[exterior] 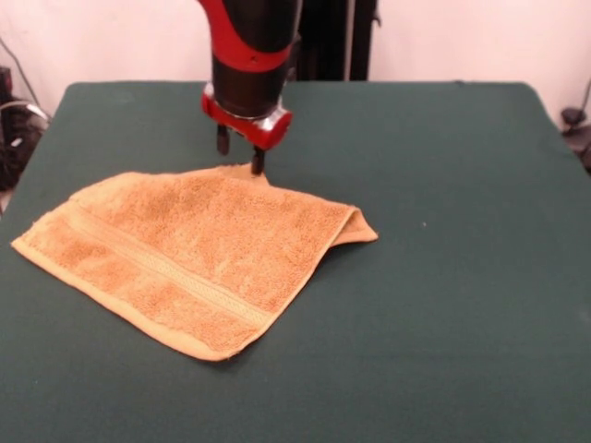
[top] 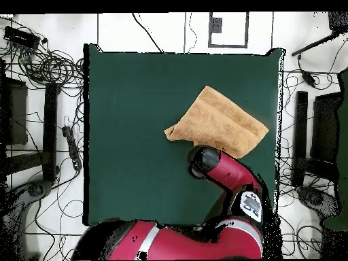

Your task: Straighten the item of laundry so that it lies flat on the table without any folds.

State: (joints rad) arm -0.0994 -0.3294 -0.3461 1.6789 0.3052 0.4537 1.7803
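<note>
The orange-tan towel [exterior: 189, 263] lies folded over on the green counter [exterior: 443, 305], one corner doubled under at its right in the front view. The end effector [exterior: 240, 152] hovers at the towel's far edge, fingers apparently parted and holding nothing.

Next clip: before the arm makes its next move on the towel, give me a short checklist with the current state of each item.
1. Orange-tan terry-cloth towel fully on the dark green felt table: ok.
2. Towel lying flat with no folds: not ok; the corner at the front view's right is doubled over, two layers showing.
3. Gripper positioned at the towel: ok; it sits at the towel's far edge in the front view.
4. Gripper has hold of the cloth: not ok; the fingers are open and holding nothing.
5. Free table around the towel to spread it: ok.
</note>
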